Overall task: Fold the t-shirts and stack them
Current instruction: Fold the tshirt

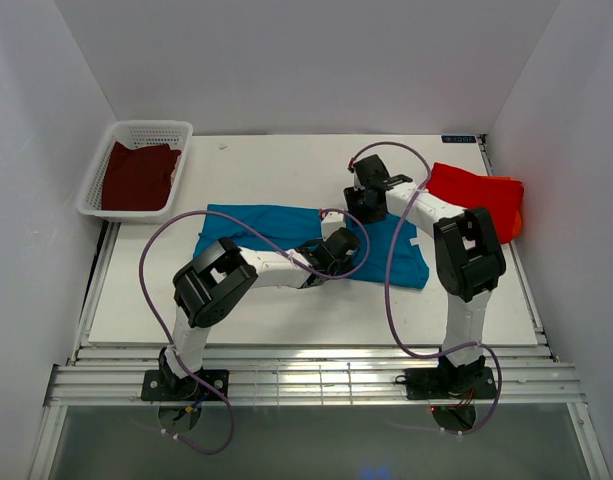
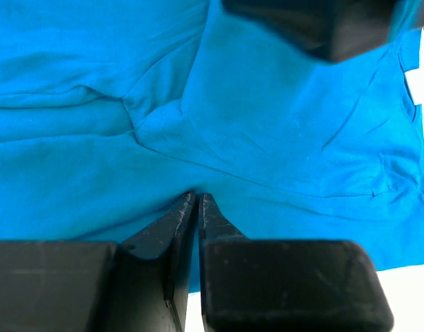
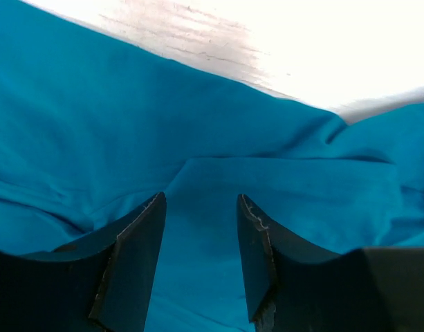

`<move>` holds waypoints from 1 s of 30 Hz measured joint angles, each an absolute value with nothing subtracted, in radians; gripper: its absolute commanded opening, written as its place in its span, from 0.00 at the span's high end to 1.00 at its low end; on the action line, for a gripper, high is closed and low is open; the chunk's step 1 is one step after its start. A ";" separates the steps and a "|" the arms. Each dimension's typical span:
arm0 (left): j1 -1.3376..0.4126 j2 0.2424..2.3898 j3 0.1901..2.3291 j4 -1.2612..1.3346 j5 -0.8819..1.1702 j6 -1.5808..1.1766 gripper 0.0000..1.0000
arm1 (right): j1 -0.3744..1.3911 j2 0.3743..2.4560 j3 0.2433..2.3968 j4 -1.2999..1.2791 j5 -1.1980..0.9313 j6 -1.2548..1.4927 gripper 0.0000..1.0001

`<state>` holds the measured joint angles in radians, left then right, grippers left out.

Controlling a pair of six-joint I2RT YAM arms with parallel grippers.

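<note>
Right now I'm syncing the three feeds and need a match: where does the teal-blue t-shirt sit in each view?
Top external: the teal-blue t-shirt lies spread mid-picture.
Left wrist: the t-shirt fills almost the whole picture.
Right wrist: the t-shirt fills all but the top.
Shared landmark: the white table, seen in the left wrist's lower right corner and along the right wrist's top.

The left arm (image 1: 271,264) and the right arm (image 1: 423,206) look the same. Each has white tube parts joined by big black blocky joints (image 1: 470,254). A thin purple cable (image 1: 142,272) loops along each arm, from the bottom up to the tip. Each arm stands on a flat black base (image 1: 183,384). The fingers (image 3: 132,266) are black, flat and pointed, with pale scratches on their edges.
</note>
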<state>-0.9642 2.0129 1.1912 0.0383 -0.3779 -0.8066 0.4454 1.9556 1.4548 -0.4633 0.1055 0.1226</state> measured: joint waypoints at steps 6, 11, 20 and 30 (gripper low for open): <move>-0.965 2.013 1.191 0.036 -0.385 -0.821 0.80 | 0.445 2.004 1.449 -0.446 0.062 0.123 0.48; -0.965 2.013 1.193 0.030 -0.387 -0.830 0.80 | 0.445 2.004 1.409 -0.436 0.053 0.125 0.58; -0.965 2.013 1.196 0.019 -0.392 -0.840 0.81 | 0.447 2.004 1.402 -0.422 0.076 0.128 0.85; -0.965 2.014 1.196 0.019 -0.392 -0.840 0.81 | 0.446 2.004 1.478 -0.454 0.135 0.125 0.76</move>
